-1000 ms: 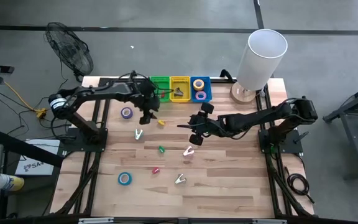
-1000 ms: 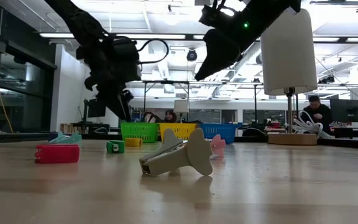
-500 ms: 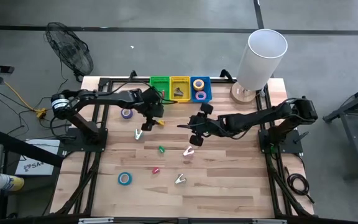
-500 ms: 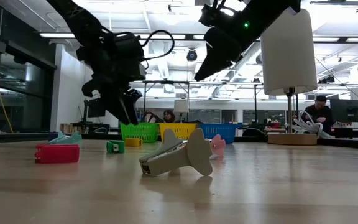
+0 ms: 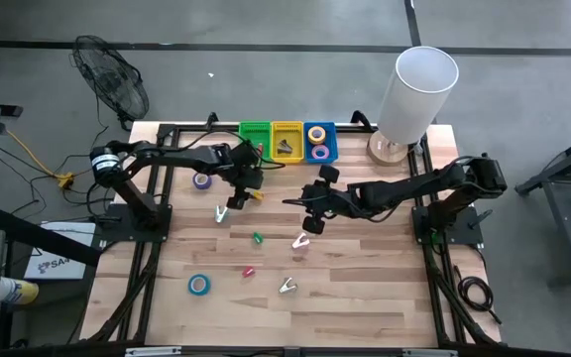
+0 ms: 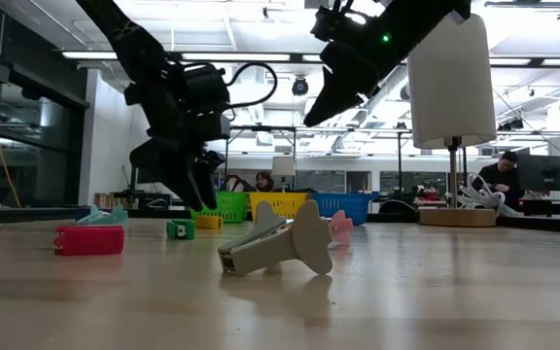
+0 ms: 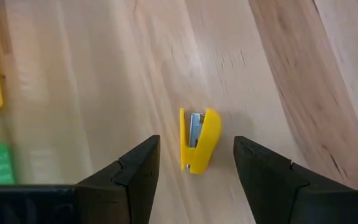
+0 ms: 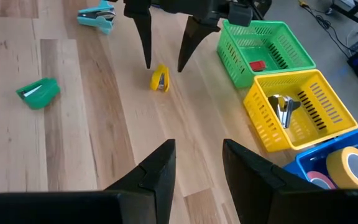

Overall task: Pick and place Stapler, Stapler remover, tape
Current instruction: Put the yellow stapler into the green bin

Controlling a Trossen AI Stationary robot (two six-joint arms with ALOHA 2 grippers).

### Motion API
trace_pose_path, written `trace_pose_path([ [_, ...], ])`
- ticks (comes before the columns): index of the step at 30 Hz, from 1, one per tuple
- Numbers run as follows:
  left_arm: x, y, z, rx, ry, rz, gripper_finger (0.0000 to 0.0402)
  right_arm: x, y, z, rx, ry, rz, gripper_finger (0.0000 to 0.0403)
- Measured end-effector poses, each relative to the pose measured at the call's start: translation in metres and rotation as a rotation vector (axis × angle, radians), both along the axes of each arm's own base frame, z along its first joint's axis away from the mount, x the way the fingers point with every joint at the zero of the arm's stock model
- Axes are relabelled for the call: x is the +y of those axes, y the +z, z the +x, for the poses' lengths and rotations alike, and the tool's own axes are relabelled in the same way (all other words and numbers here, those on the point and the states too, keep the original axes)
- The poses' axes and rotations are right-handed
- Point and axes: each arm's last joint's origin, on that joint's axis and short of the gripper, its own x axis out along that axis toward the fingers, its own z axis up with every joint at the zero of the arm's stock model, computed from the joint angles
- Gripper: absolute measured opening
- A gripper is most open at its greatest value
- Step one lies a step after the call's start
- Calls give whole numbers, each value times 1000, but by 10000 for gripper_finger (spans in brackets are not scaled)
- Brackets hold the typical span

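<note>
The yellow stapler [image 7: 199, 141] lies on the tabletop toward its far edge, just before the green basket [image 8: 267, 45], directly under the left gripper [image 7: 191, 163], its long axis running crosswise to the gap between the spread, empty fingers. The left arm reaches in from the left edge, wrist pointing down; the right gripper [image 5: 306, 222] hovers mid-table, parted and empty

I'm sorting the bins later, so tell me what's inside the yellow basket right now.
The yellow basket holds a silvery metal staple remover lying near its middle. The rest of its floor looks bare, though the near wall hides a strip along that edge.
</note>
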Motion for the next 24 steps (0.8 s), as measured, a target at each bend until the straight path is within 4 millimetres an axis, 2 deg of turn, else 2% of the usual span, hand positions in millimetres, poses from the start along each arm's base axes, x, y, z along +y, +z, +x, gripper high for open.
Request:
trace_pose_path([
  [7,1,-1,2,-14,-2,4,199,0,0,0,0,0,0,124],
  [16,3,-17,7,19,0,-9,199,0,0,0,0,0,0,124],
  [24,3,-18,6,25,0,-9,196,0,0,0,0,0,0,124],
])
